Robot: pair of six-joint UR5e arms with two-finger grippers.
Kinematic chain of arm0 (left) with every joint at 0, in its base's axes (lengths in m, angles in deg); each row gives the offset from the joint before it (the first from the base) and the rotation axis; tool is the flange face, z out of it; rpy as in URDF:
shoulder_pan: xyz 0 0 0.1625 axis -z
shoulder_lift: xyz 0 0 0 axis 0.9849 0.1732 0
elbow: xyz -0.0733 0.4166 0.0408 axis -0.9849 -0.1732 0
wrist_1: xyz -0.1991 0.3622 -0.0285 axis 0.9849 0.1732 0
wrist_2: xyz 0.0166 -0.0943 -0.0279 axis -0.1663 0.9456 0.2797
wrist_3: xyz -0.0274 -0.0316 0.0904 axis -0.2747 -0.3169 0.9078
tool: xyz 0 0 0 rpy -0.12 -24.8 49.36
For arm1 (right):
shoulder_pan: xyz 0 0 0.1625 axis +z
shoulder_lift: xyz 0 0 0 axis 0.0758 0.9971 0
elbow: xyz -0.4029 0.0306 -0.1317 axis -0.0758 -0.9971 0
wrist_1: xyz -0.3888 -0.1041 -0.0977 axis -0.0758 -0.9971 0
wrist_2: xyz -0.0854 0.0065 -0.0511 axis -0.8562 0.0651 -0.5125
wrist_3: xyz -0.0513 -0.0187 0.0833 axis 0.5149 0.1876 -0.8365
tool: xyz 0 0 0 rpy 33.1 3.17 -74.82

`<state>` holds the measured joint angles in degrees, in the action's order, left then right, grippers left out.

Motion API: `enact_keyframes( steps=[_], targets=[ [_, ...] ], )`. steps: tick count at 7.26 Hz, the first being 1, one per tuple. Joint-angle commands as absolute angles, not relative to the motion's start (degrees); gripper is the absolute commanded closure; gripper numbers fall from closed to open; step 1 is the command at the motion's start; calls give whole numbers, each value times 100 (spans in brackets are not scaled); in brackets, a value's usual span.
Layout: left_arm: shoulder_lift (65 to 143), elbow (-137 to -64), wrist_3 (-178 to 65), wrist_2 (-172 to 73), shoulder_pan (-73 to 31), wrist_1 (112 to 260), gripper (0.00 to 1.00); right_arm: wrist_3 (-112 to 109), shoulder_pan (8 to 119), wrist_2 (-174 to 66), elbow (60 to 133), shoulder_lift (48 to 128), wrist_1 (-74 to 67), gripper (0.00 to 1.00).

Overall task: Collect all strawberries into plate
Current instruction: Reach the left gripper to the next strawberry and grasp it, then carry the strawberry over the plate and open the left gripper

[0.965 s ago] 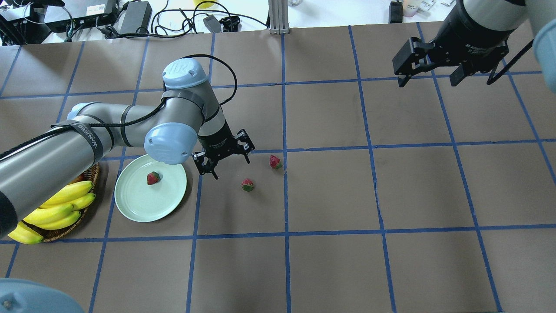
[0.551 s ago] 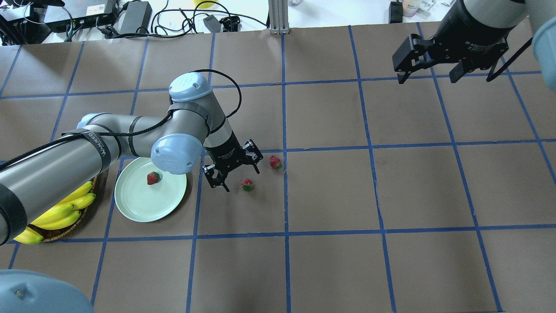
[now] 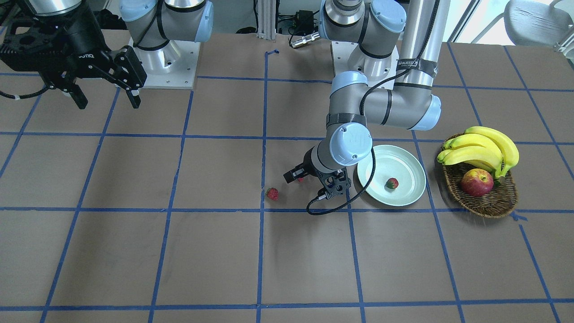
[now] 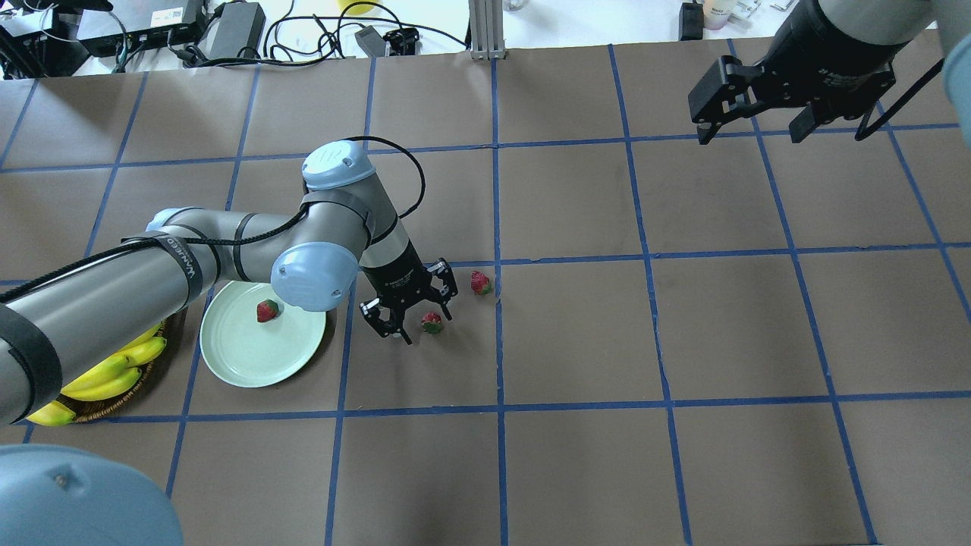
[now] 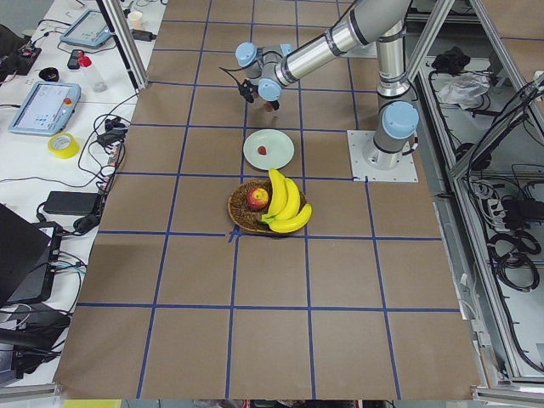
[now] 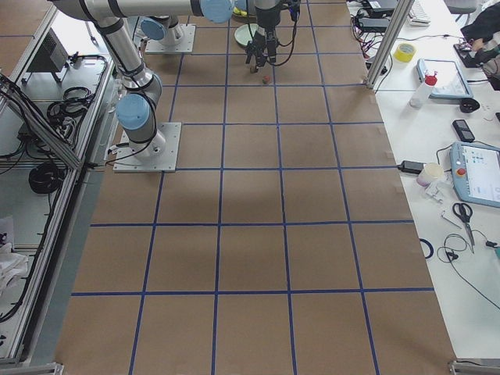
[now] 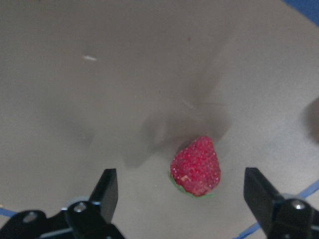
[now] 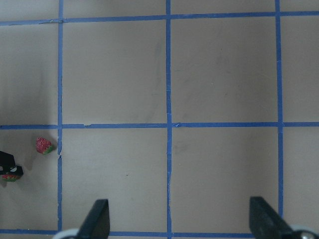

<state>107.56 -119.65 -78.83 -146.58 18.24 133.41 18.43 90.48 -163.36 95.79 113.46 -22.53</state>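
**Writing.** The strap (image 4: 182,262) on the left arm bears white letters that read roughly "WANEED". White lettering on both gripper bodies is too small to read.

**Left gripper** (image 4: 429,329). Spread wide and low over the table (image 4: 576,455), with one finger on each side of a strawberry. The wrist view shows a gap between each finger and the berry. It holds nothing.

**Right gripper** (image 4: 748,139). Spread wide, empty and raised high above the right half of the table, well apart from everything else.

**Strawberries.**
- First strawberry (image 4: 432,322): on the table between the left gripper's fingers, in the left half and about midway between the robot's edge and the operators' edge.
- Second strawberry (image 4: 480,283): on the table just beside a blue tape line, near the first.
- Third strawberry (image 4: 267,310): on the plate.

**Plate** (image 4: 250,356). Pale green, flat on the table, on the left-end side of the gripper.

**Other things.**
- A wicker basket (image 3: 493,204) stands beyond the plate toward the left end, holding bananas (image 3: 484,146) and an apple (image 3: 476,182).
- Blue tape (image 4: 501,409) divides the brown table into squares.

**Obstructions.**
- In the overhead view, the left arm's wrist joint (image 4: 315,277) covers part of the plate's rim, and the forearm covers much of the basket.
- In the front-facing view, the wrist hides nearly all of the first strawberry.
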Motion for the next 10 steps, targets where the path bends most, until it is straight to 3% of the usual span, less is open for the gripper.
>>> enact_keyframes(
  steps=[1, 6, 10],
  targets=[
    [10752, -11945, -7778, -14502, 1824, 13322, 100, 1849, 9048, -16324, 9600, 11351, -2246, 0],
    [10462, -10919, -6308, -16253, 1684, 13733, 100, 1857, 9048, -16333, 9609, 11377, -2211, 0],
    [10427, -11249, -5062, -16671, 209, 14139, 100, 2024, 9057, -16324, 9582, 11395, -1833, 0]
  ],
)
